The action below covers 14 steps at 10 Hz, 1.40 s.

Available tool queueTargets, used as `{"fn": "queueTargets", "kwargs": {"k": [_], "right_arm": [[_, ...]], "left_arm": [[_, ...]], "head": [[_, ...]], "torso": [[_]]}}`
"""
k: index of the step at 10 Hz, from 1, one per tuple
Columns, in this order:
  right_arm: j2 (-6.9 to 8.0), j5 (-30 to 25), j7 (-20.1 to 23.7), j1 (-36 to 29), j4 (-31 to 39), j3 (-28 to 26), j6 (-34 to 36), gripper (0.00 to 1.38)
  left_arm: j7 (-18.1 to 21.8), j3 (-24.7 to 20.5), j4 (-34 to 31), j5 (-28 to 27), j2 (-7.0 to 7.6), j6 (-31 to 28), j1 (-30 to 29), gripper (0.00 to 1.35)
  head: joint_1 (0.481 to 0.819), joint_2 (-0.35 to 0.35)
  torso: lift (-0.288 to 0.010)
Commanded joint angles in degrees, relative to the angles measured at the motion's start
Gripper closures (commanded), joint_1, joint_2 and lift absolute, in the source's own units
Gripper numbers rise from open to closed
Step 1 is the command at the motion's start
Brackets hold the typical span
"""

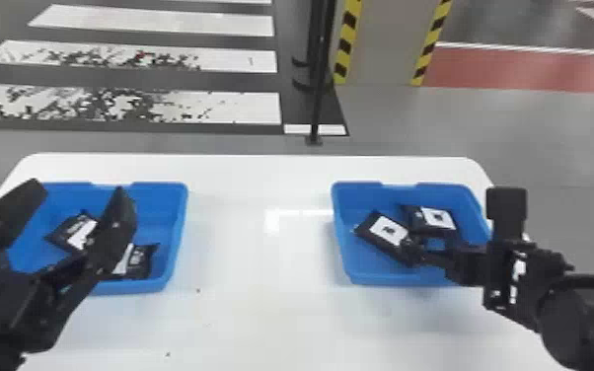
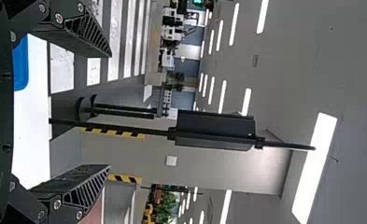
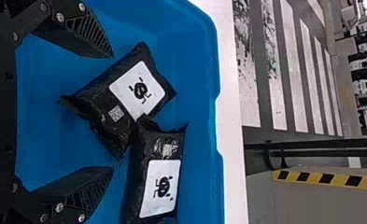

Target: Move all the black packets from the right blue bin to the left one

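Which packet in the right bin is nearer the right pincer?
The bin's left packet: the right wrist view shows it partly between the right pincer's fingers, the other packet beyond.

We have open worktop (image 1: 256, 291) between left bin (image 1: 176, 232) and right bin (image 1: 341, 237); their facing walls stand in the way.

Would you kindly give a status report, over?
Right end effector open at right bin, two black packets inside. Left end effector open, empty, near left bin. No obstruction seen.

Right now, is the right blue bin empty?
Not empty: one black packet lies in the right blue bin, with another black packet beside it.
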State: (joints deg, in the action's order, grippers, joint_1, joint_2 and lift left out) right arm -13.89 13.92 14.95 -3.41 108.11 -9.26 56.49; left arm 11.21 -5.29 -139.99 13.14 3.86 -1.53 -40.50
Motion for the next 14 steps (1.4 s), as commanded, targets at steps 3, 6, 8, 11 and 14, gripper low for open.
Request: {"fn": "queueTargets", "kwargs": {"k": [3, 6, 8, 11, 14], "right_arm": [[-0.35, 0.7, 0.0, 4.4, -9.3, 2.3, -4.0, 0.18], [-0.52, 1.5, 0.0, 6.9, -14.1, 5.1, -6.9, 0.18], [-0.52, 1.5, -0.1, 8.5, -17.5, 5.9, -8.5, 0.25], [-0.52, 3.2, 0.1, 8.0, -19.2, 5.9, -10.2, 1.11], [-0.52, 8.6, 2.0, 7.2, -20.4, 5.9, -13.6, 1.18]], "left_arm": [[0.2, 0.2, 0.0, -0.6, 0.18, 0.0, 0.3, 0.21], [0.4, 0.0, 0.0, -0.7, 0.18, -0.6, 0.1, 0.21], [0.6, -0.1, 0.4, -0.7, 0.18, -0.4, 0.1, 0.21], [0.7, -0.6, 0.8, -0.7, 0.01, 0.4, -0.3, 0.21], [0.8, -0.9, 1.4, -0.6, -0.17, 1.5, -0.3, 0.21]], "head": [[0.695, -0.108], [0.695, -0.094], [0.695, -0.078], [0.695, -0.074], [0.695, -0.058]], "torso": [[-0.14], [-0.14], [-0.14], [-0.14], [-0.14]]}}
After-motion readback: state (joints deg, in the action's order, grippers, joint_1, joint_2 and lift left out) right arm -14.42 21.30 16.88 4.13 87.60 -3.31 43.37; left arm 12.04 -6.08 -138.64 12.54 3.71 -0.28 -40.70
